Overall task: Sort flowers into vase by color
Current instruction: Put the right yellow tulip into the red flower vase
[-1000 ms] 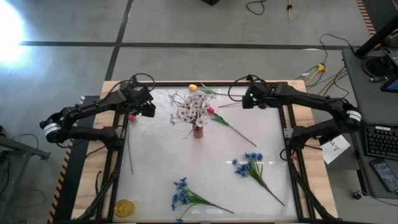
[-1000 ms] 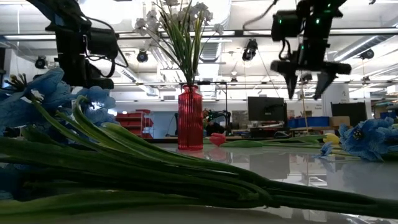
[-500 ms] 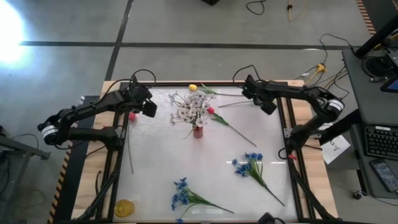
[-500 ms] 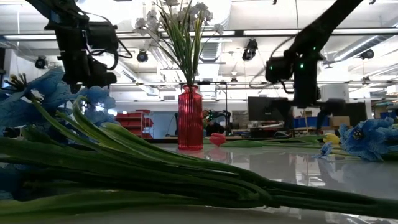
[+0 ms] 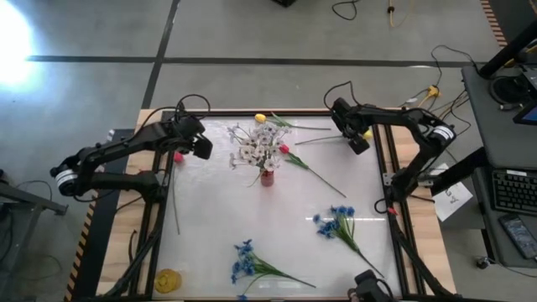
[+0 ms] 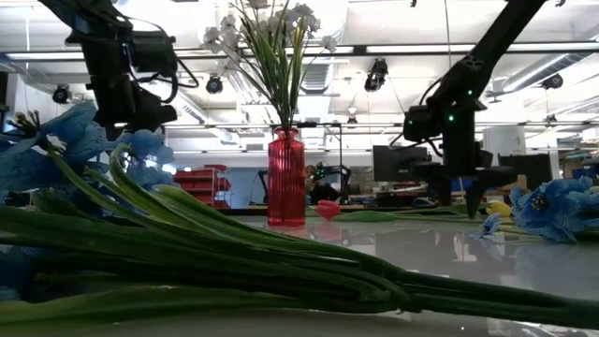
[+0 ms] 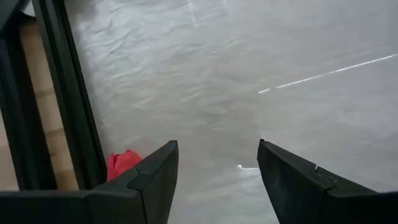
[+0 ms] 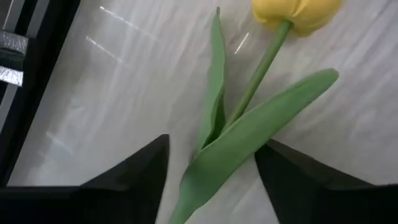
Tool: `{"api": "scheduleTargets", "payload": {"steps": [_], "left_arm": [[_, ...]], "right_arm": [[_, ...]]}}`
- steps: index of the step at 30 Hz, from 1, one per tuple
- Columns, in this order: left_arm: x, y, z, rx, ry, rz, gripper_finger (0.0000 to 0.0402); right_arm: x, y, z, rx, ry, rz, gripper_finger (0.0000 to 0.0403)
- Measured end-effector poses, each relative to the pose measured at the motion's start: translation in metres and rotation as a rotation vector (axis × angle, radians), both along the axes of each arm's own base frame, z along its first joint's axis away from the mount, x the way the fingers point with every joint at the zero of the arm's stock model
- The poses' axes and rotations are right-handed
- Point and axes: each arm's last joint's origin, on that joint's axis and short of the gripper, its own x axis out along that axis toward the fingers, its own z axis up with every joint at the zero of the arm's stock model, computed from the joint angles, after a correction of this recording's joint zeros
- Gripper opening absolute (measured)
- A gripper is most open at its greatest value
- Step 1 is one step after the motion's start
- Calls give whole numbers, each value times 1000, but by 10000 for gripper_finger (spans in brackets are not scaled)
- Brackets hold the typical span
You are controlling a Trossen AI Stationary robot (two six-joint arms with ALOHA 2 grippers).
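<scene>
so the yellow tulip (image 8: 297, 11) is being straddled by the right gripper (image 8: 211, 165) at the table's (image 5: 277, 226) 1 o'clock corner. its fingers are being closed, nothing pinched yet. the stem is running straight out ahead between the jaws, bloom at the far end, leaves fanning at the gap. the left gripper (image 7: 214, 168) is being parked at 10 o'clock, fingers apart, empty. the red vase (image 5: 267, 177) of white sprays is being left well apart toward the center, with a red-pink tulip (image 5: 285, 149) lying just beside it.
</scene>
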Motion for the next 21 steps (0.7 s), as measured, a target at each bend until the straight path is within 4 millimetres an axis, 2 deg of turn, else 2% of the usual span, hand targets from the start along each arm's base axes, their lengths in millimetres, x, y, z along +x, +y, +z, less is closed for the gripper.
{"api": "scheduleTargets", "payload": {"steps": [8,11,16,21], "left_arm": [[-3,-4,6,4,-49,-8,205],[-7,-6,11,25,-75,-12,205],[-12,-11,20,56,-115,-85,205],[-6,-18,29,60,-224,-382,205]], "right_arm": [[-5,-1,-2,-24,61,39,77],[-2,-1,5,-87,82,86,24],[6,0,38,-283,70,297,14],[19,15,93,-609,64,610,13]]}}
